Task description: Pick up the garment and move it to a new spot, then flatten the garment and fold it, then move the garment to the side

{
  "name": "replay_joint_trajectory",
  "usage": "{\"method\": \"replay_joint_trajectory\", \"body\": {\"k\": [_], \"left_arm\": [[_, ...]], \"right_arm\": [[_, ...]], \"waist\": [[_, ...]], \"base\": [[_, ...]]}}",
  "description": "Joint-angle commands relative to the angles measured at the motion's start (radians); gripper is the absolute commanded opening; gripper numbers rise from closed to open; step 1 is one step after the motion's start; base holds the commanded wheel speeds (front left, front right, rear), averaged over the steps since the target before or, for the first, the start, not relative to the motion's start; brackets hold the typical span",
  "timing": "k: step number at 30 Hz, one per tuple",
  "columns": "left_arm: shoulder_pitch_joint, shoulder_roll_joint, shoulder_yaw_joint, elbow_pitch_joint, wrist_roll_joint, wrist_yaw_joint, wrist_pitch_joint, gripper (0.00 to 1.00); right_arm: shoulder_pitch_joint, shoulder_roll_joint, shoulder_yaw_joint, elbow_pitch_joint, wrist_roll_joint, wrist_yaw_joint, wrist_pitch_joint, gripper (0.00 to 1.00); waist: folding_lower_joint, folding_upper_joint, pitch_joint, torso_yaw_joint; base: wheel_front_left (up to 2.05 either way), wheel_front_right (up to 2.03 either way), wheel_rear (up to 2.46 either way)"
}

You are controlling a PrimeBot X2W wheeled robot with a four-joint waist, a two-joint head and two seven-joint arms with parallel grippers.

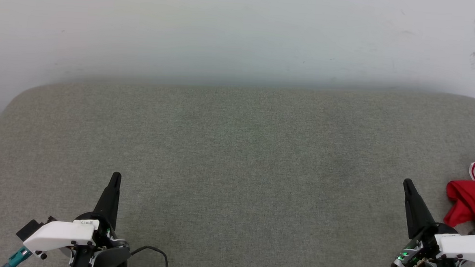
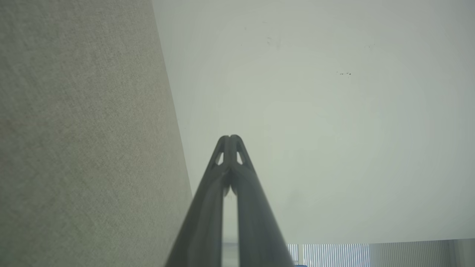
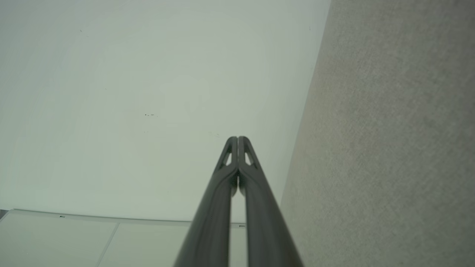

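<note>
The garment (image 1: 471,200) lies crumpled at the worktop's (image 1: 236,149) right edge, partly cut off in the head view; a pinch on one loose fold could drag it over that edge. The right gripper (image 1: 408,184), fingers pressed together and empty, sits just beside it; the left gripper (image 1: 116,176), likewise closed and empty, is well apart near the front left corner, probably too far to catch a slip.

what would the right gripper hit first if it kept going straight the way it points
Probably the white wall. The right gripper, jaws shut, aims over the grey table toward it, though height above the top is unclear. The shirt lies off to its right, out of that line.
</note>
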Motion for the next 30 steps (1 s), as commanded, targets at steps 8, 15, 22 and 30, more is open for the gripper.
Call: {"method": "replay_joint_trajectory", "body": {"k": [8,15,22,30], "left_arm": [[-0.006,-0.002,0.002,0.000,0.002,-0.003,0.004,0.00],[-0.006,-0.002,0.003,0.000,0.002,-0.003,0.004,0.00],[-0.006,-0.002,0.003,0.000,0.002,-0.003,0.004,0.00],[-0.006,-0.002,0.003,0.000,0.002,-0.003,0.004,0.00]], "right_arm": [[-0.012,0.004,-0.002,0.001,-0.008,0.000,0.004,0.00],[-0.012,0.005,-0.003,0.001,-0.007,0.000,0.003,0.00],[-0.012,0.006,-0.004,0.002,-0.007,0.000,0.004,0.00],[-0.012,0.006,-0.005,0.001,-0.008,0.000,0.005,0.00]], "waist": [[0.0000,0.0000,0.000,0.000],[0.0000,0.0000,0.000,0.000],[0.0000,0.0000,0.000,0.000],[0.0000,0.0000,0.000,0.000]], "base": [[0.00,0.00,0.00],[0.00,0.00,0.00],[0.00,0.00,0.00],[0.00,0.00,0.00]]}}
